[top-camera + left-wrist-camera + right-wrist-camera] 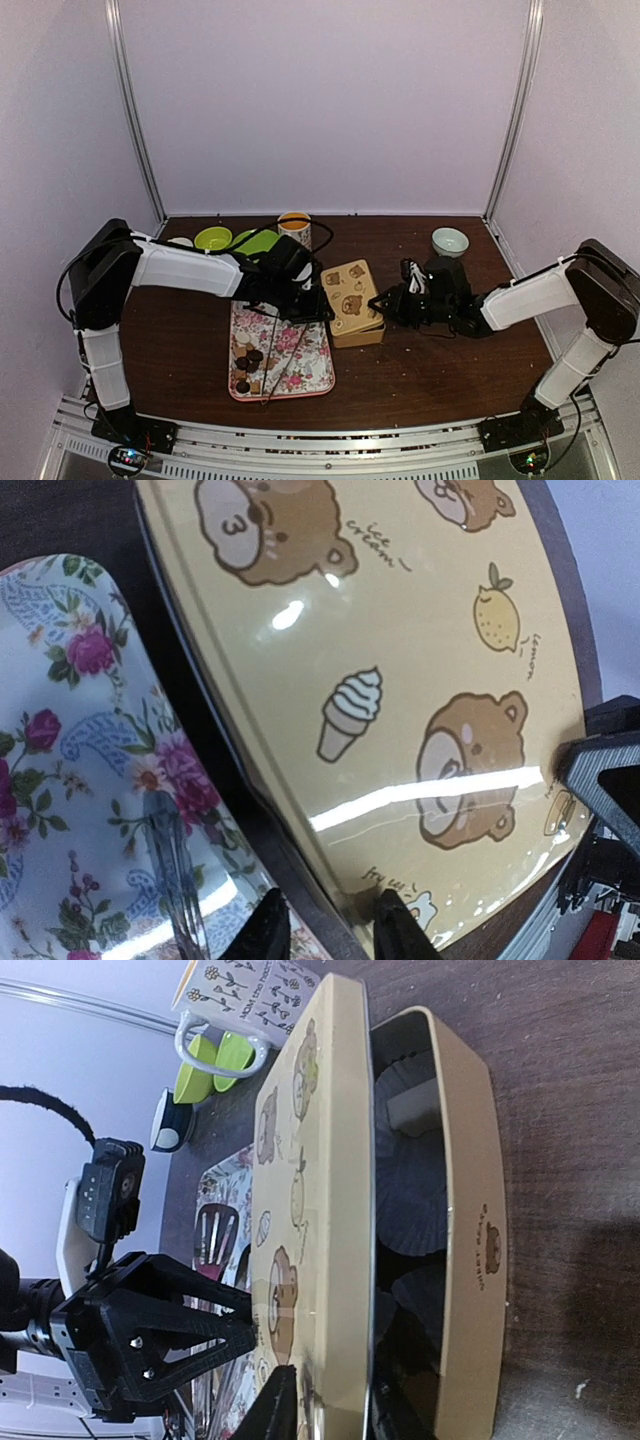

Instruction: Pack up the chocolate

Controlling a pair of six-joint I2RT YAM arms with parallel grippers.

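Several dark round chocolate pieces (247,362) lie on the floral tray (305,365) at its near left. A pale chocolate block (412,1108) sits in a dark paper cup inside the tan tin base (468,1210). The bear-printed lid (400,680) is raised at an angle over the base. My left gripper (334,932) is closing on the lid's left edge, one finger on top and one under the rim. My right gripper (330,1410) straddles the lid's right edge (345,1260), open with a small gap. In the top view both grippers (322,305) (385,305) flank the tin.
Metal tongs (172,865) lie on the floral tray (60,740) beside the tin. A patterned mug (294,228), two green bowls (215,238) and a dark cup stand at the back left. A pale bowl (449,240) stands at the back right.
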